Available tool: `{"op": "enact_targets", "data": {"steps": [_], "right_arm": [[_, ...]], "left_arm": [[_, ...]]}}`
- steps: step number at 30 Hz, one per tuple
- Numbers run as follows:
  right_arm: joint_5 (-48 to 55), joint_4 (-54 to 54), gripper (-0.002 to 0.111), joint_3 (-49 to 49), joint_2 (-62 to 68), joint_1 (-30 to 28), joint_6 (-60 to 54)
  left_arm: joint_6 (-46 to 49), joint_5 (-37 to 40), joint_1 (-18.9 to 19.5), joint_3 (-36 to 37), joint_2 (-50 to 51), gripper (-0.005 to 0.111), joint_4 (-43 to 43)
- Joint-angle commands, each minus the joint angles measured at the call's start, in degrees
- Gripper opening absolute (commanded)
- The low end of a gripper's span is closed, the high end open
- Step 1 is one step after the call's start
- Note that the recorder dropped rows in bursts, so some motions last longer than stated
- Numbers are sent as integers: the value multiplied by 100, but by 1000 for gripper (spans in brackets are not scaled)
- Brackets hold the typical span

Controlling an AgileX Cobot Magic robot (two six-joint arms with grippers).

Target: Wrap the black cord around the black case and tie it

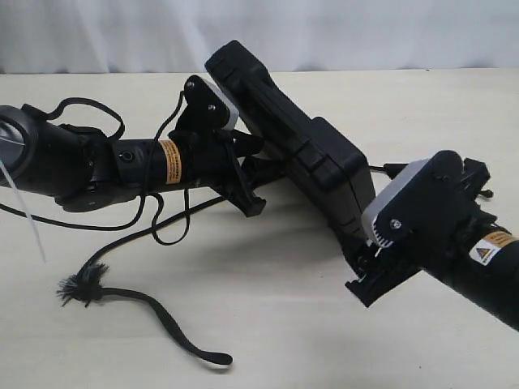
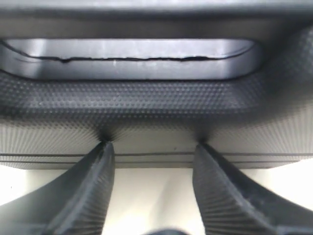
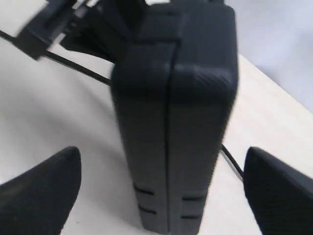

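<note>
Your exterior view looks down at a slant across the pale tabletop (image 1: 268,324), near enough that both arms run off its side edges, and frames the flat matte black plastic case (image 1: 300,142) standing tilted on edge at centre. Your left wrist view faces the case's handle slot (image 2: 129,58) at very close range, past two ribbed fingers (image 2: 93,196). Your right wrist view faces the case's narrow seamed edge (image 3: 171,122) from slightly farther; all three views share the case.

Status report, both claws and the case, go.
Left claw clamped on the black case near its handle slot, case propped up on edge. Right claw open, straddling the case end, not gripping. Black cord loose on the table, unwrapped.
</note>
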Motion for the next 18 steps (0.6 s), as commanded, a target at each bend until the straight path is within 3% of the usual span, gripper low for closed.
{"op": "enact_targets", "data": {"steps": [1,7,12,14,16,17,18], "right_arm": [[-1540,-1169,84,213,814,26,970],[-3527,-2172,84,177,2239,-253,1695],[-3912,-2695,83,-115,2877,-671,1984],[-3873,-3043,72,-214,2928,-715,2036],[-3882,-3032,37,-239,2905,-715,2304],[-3860,-2969,8,-239,2884,-715,2391],[-3873,-2927,5,-239,2885,-715,2461]], "left_arm": [[-53,19,-14,-35,-3,49,-85],[-199,40,-14,-35,-3,49,-54],[-199,40,-14,-35,-3,49,-54],[-199,40,-14,-35,-3,49,-54],[-199,102,-14,-35,-3,49,-54],[-125,317,-14,-35,-43,49,-49],[-68,536,-14,-35,-104,49,-49]]}}
